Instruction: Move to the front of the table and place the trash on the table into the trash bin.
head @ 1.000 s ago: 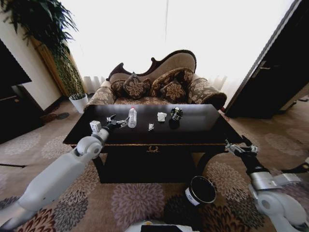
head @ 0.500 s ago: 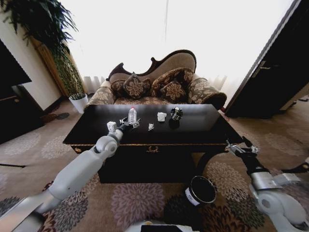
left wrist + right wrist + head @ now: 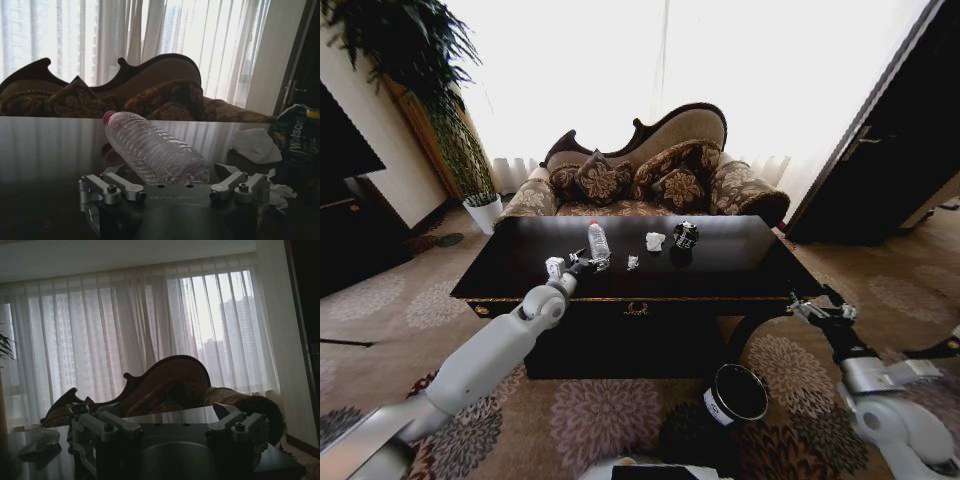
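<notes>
The glossy black table (image 3: 740,265) stands in front of me. A small clear bottle (image 3: 599,243) with a red cap lies on its side on the table. My left gripper (image 3: 588,262) is open around the bottle's base. In the left wrist view the bottle (image 3: 155,152) lies slanted between the spread fingers of the left gripper (image 3: 167,172). To its right sit a tiny white scrap (image 3: 632,262), a white paper wad (image 3: 655,241) and a black-and-silver can-like lump (image 3: 685,235). The black trash bin (image 3: 735,395) stands on the carpet below the table's front right. My right gripper (image 3: 812,305) hangs open off the table's right corner.
An ornate sofa (image 3: 650,170) with cushions stands behind the table. A white plant pot (image 3: 483,212) with a tall plant is at the back left. A dark cabinet (image 3: 345,200) lines the left wall and a dark door (image 3: 890,150) the right. Patterned carpet surrounds the table.
My left gripper has reached farther right along the table to the bottle. The bottle has turned a little where it lies. The right arm has stayed put.
</notes>
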Available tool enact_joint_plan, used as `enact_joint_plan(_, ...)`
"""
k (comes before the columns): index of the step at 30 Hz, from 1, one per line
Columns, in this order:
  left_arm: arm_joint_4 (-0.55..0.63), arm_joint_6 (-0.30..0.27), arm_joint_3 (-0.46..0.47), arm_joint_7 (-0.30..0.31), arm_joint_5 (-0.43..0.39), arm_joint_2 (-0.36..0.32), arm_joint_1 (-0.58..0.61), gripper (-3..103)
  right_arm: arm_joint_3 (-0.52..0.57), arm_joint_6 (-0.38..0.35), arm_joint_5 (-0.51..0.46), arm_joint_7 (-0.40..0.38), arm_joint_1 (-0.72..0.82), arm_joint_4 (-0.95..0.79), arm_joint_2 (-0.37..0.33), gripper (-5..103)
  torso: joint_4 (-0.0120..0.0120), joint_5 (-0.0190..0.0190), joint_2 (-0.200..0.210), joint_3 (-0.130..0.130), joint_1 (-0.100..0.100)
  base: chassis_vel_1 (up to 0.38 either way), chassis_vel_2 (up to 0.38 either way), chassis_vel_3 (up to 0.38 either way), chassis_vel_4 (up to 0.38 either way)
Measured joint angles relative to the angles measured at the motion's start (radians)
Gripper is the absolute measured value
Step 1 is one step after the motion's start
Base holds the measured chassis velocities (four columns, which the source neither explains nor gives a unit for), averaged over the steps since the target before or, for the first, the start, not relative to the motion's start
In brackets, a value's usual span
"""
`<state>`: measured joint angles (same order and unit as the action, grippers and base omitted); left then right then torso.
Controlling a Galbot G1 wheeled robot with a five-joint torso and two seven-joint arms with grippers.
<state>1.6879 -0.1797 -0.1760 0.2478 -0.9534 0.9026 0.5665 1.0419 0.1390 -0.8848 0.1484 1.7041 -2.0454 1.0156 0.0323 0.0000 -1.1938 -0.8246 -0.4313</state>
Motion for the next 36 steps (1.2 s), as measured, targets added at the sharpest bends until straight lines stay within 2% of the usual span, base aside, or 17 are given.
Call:
enact_joint_plan(11, -0.019, 0.005, 0.009, -0.012, 0.011, 0.009, 0.007, 98, 0.002, 0.002, -0.001, 0.0, 0.002, 0.005, 0.002, 100, 0.0, 0.0, 0.0, 0.0, 0.0, 0.0, 0.0, 0.0, 0.0)
enact_joint_plan(14, -0.023, 0.014, 0.009, -0.032, 0.034, 0.007, 0.007, 89, 0.0, 0.002, 0.002, 0.001, 0.002, 0.005, 0.005, 100, 0.0, 0.0, 0.0, 0.0, 0.0, 0.0, 0.0, 0.0, 0.0)
enact_joint_plan(15, -0.023, 0.014, 0.009, -0.032, 0.034, 0.007, 0.007, 89, 0.0, 0.002, 0.002, 0.001, 0.002, 0.005, 0.005, 100, 0.0, 0.0, 0.0, 0.0, 0.0, 0.0, 0.0, 0.0, 0.0)
enact_joint_plan(18, -0.024, 0.024, 0.01, -0.039, 0.056, 0.003, 0.01, 73, -0.003, 0.002, 0.008, 0.001, 0.006, 0.005, 0.009, 100, 0.0, -0.0001, 0.0, 0.0, 0.0, 0.0, 0.0, 0.0, 0.0)
enact_joint_plan(20, -0.023, 0.024, 0.011, -0.039, 0.057, 0.003, 0.012, 73, -0.003, 0.002, 0.009, 0.001, 0.006, 0.005, 0.01, 100, 0.0001, -0.0001, 0.0, 0.0, 0.0, 0.0, 0.0, 0.0, 0.0)
enact_joint_plan(24, -0.013, 0.026, 0.023, -0.038, 0.06, -0.004, 0.025, 53, -0.007, 0.002, 0.012, 0.001, 0.005, 0.004, 0.011, 100, 0.0001, 0.0, 0.0, 0.0, 0.0, 0.0, 0.0, 0.0, 0.0)
enact_joint_plan(26, -0.011, 0.026, 0.026, -0.038, 0.06, -0.006, 0.027, 53, -0.007, 0.002, 0.012, 0.001, 0.004, 0.004, 0.011, 100, 0.0001, 0.0, 0.0, 0.0, 0.0, 0.0, 0.0, 0.0, 0.0)
enact_joint_plan(30, 0.006, 0.026, 0.039, -0.036, 0.06, -0.019, 0.043, 40, -0.008, 0.002, 0.013, 0.001, 0.004, 0.001, 0.01, 100, 0.0, -0.0001, 0.0, 0.0, 0.0, 0.0, 0.0, 0.0, 0.0)
enact_joint_plan(32, 0.01, 0.026, 0.041, -0.035, 0.06, -0.022, 0.046, 40, -0.008, 0.002, 0.014, 0.001, 0.004, -0.001, 0.011, 100, 0.0, -0.0001, 0.0, 0.0, 0.0, 0.0, 0.0, 0.0, 0.0)
enact_joint_plan(34, 0.024, 0.025, 0.046, -0.034, 0.059, -0.03, 0.055, 34, -0.009, 0.002, 0.016, 0.001, 0.004, -0.003, 0.012, 100, 0.0, -0.0001, 0.0, 0.0, 0.0, 0.0, 0.0, 0.0, 0.0)
enact_joint_plan(36, 0.043, 0.025, 0.052, -0.034, 0.058, -0.043, 0.063, 33, -0.009, 0.002, 0.018, -0.001, 0.006, -0.007, 0.012, 100, 0.0001, -0.0001, 0.0, 0.0, 0.0, 0.0, 0.0, 0.0, 0.0)
